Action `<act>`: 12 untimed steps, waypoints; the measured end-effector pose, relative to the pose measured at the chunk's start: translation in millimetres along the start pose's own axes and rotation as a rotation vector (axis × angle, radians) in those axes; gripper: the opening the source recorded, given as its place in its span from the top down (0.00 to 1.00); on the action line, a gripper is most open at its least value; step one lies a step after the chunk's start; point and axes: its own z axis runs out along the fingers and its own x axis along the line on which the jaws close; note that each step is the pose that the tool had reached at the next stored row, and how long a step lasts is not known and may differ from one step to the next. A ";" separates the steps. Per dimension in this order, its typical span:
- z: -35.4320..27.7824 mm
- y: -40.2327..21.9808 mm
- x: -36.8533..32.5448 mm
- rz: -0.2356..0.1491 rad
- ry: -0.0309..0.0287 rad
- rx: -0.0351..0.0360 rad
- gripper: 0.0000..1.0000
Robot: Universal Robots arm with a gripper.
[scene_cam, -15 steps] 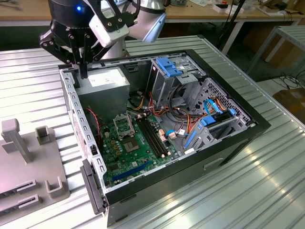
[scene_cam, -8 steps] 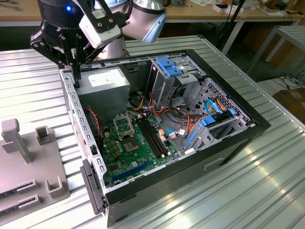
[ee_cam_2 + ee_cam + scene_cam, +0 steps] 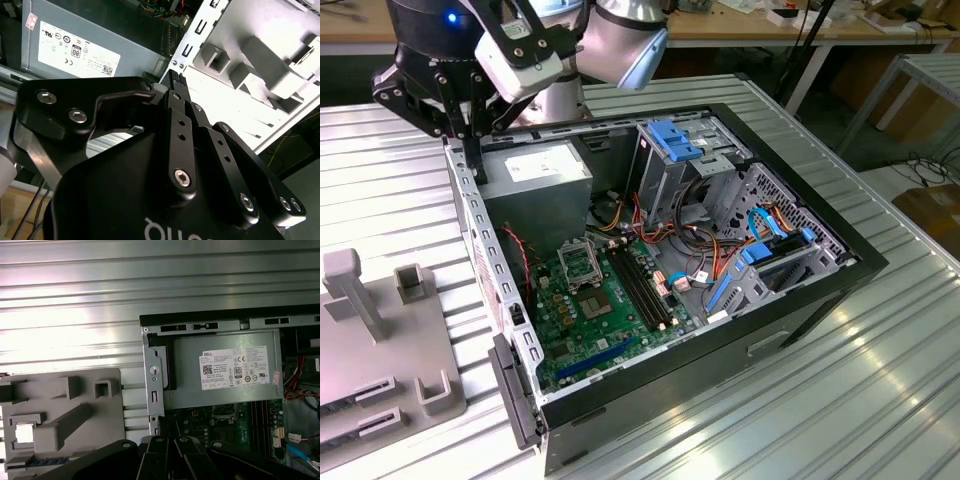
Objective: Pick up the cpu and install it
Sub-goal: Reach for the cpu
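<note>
The claw (image 3: 472, 160) is hanging over the back corner of the open case (image 3: 650, 395), on the exterior view's left. It's right above the metal edge, just beside the power supply (image 3: 540, 175). Its fingers are pressing together, clenched, with nothing showing between them. The cpu (image 3: 24, 433) is sitting in a recess of the grey fixture (image 3: 100, 415). It's catching the light as a bright square in the first wrist view, well apart from the claw. The fixture is resting on the ribbed surface (image 3: 880, 400) beside the case. Inside, the green motherboard (image 3: 560, 330) is lying flat, its socket (image 3: 578, 265) near the power supply.
</note>
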 end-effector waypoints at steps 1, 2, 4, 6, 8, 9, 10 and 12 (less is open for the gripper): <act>0.0 -0.1 0.9 0.000 0.0001 0.0000 0.89; 0.0 -0.1 1.7 0.000 0.0002 0.0000 0.89; -0.1 -0.2 3.4 0.000 0.0006 0.0000 0.89; -0.1 -0.3 5.0 0.000 0.0009 0.0001 0.89; -0.1 -0.5 6.6 0.000 0.0011 0.0001 0.89; -0.1 -0.5 7.6 0.000 0.0013 0.0001 0.89; -0.1 -0.6 8.5 0.000 0.0015 0.0001 0.89; -0.1 -0.7 10.1 0.000 0.0017 0.0001 0.89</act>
